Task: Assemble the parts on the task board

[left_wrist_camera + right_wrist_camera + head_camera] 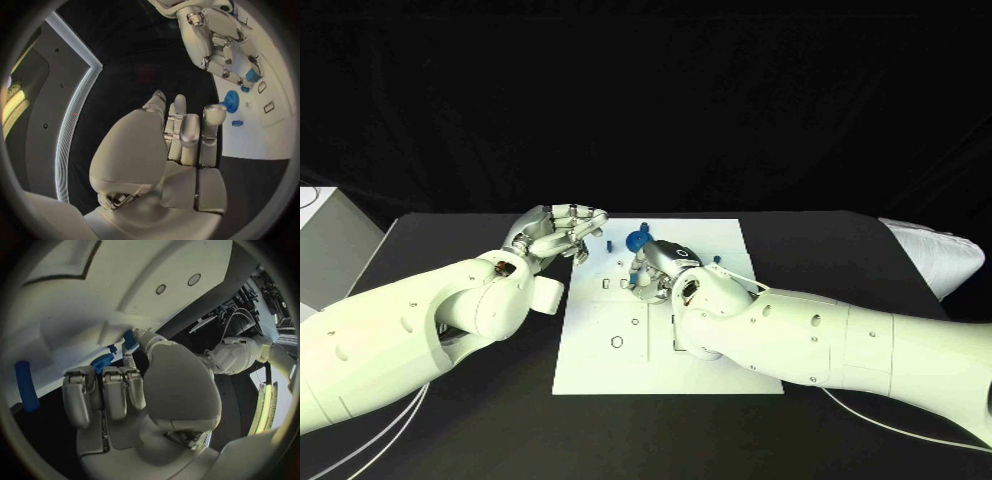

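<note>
Black tabletop (473,420) spreads under everything, and on its middle lies the white task board (610,370), long side running away from the robot, with small slots and a round hole showing in its near half.

Over the board's far part the two arms meet. The right hand (661,268) is low over the board just right of its centre line, fingers curled in toward the surface. In the right wrist view this right hand (125,390) has its thumb tip pressed against a small blue part (130,339) above the board, with the other fingers folded side by side below it; so it looks to have that piece pinched or pushed at the thumb, though I cannot tell whether a second finger closes on it.

The left hand (560,232) hovers at the board's far left corner, fingers half curled and apart. From the left wrist view the left hand (184,132) holds nothing, its fingers loosely bent and clear of the board.

Among the parts, a round blue disc (636,240) stands on the far end of the board between the two hands, just beyond the right hand. A long blue bar (24,385) lies near the board's edge. A smaller blue peg (609,245) sits just beside the left hand's fingertips.
</note>
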`<action>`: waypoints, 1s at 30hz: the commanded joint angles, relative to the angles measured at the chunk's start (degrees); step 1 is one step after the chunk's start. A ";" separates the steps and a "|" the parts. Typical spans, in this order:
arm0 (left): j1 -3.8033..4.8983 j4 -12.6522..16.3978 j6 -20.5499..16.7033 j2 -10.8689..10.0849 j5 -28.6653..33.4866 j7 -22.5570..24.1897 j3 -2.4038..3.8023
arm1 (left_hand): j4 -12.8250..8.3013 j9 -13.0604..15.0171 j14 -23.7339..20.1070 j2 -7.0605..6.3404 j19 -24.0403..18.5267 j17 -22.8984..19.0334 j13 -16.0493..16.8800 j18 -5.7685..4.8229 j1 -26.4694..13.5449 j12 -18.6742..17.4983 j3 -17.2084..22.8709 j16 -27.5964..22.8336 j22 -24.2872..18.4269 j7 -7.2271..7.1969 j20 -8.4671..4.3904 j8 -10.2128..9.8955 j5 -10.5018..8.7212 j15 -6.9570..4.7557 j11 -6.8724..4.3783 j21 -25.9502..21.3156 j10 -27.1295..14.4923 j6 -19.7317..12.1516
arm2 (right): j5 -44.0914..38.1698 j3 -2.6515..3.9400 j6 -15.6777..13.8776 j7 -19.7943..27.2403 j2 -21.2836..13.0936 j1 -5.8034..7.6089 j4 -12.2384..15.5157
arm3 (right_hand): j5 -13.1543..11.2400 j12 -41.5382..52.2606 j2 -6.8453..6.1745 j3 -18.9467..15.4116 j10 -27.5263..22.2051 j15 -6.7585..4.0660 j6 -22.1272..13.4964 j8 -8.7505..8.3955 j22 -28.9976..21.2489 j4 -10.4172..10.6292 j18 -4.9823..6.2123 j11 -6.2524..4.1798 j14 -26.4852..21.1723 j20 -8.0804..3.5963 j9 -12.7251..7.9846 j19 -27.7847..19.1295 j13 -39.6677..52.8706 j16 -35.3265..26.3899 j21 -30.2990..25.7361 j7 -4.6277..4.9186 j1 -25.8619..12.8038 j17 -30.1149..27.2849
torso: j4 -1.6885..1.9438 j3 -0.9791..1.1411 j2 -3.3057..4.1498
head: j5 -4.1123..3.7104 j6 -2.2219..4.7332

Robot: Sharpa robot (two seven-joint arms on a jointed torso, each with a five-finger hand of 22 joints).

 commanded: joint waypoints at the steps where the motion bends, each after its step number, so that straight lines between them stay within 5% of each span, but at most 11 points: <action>1: 0.04 0.16 0.69 0.06 -0.32 0.09 0.03 | 0.05 0.08 0.21 -0.08 0.25 0.05 0.05 -0.53 -0.43 0.15 0.27 0.20 0.04 0.07 -0.06 0.35 0.31 0.02 -0.18 0.27 -0.38 -0.40 | -0.43 -0.07 0.50 0.61 0.01 -0.12 0.06 | -0.76 0.12 -0.25 -0.11 6.00 0.57 -0.58 -0.36 15.05 0.13 -0.39 0.06 5.82 0.32 -0.13 6.12 15.08 0.08 0.13 0.07 -0.53 14.02 | -0.02 0.00 -0.03 | 0.01 0.00; 30: 0.04 -0.01 1.02 0.16 -0.56 -0.18 0.03 | 0.04 0.34 1.70 -0.10 1.68 2.72 0.51 -0.95 -0.42 0.95 0.44 1.96 2.39 0.07 -0.10 0.51 0.31 -0.01 -0.19 1.91 -0.83 -0.79 | 0.30 -0.07 -0.92 2.02 -0.22 -0.12 0.25 | -4.06 -1.09 -1.66 -2.37 4.93 1.75 -4.36 -2.19 15.05 0.72 -0.39 1.22 5.77 1.44 -0.92 6.12 14.09 0.03 0.13 1.35 -1.26 13.85 | -0.03 0.03 0.02 | 0.00 0.00</action>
